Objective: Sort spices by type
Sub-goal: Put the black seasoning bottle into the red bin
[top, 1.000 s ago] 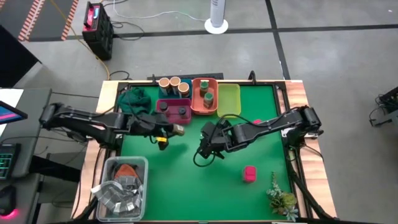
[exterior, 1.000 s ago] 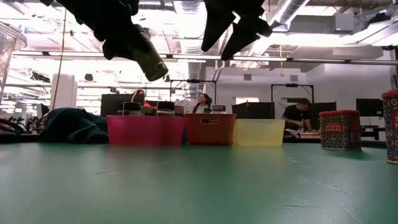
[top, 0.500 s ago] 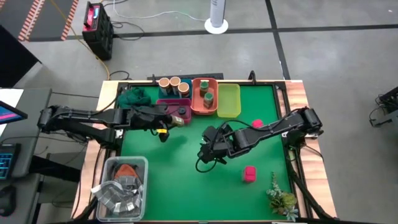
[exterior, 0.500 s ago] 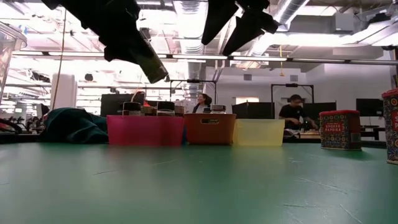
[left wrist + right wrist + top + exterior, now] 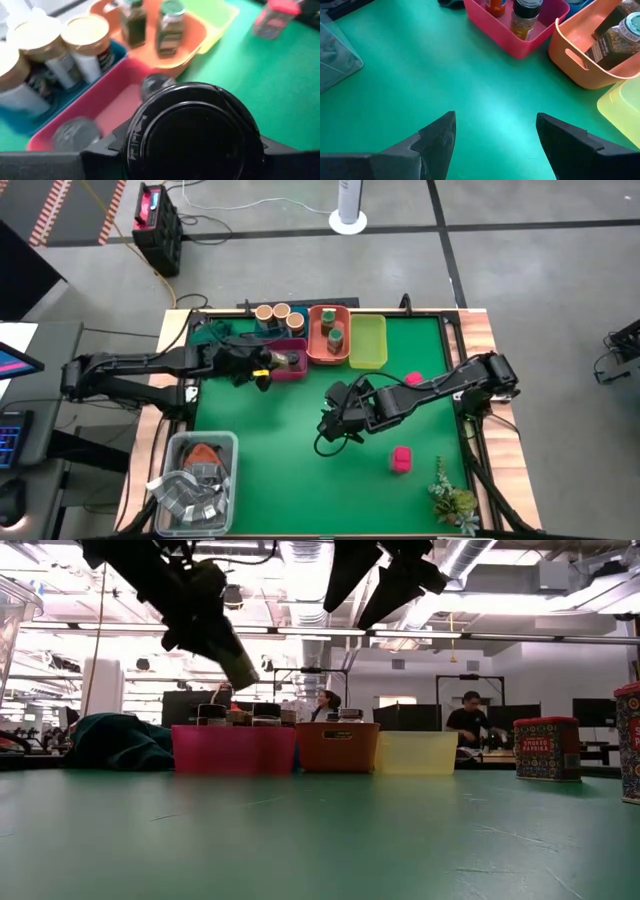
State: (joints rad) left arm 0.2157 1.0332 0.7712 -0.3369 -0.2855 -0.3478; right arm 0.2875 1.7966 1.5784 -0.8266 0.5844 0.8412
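Jar (image 5: 192, 135) with a dark lid sits clamped in my left gripper (image 5: 272, 361), held in the air over the magenta tray (image 5: 297, 370), where two more dark-lidded jars (image 5: 156, 85) rest. Tan-topped jars (image 5: 272, 312) stand in the blue tray (image 5: 30, 120), green-topped ones (image 5: 332, 327) in the orange tray (image 5: 314, 346). My right gripper (image 5: 333, 423) hangs spread and empty above mid-table. Two pink boxes (image 5: 401, 458) remain on the green mat (image 5: 290, 470).

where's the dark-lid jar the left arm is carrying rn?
High view: the dark-lid jar is held in the left pincer, over the magenta tray, just left of the orange tray.
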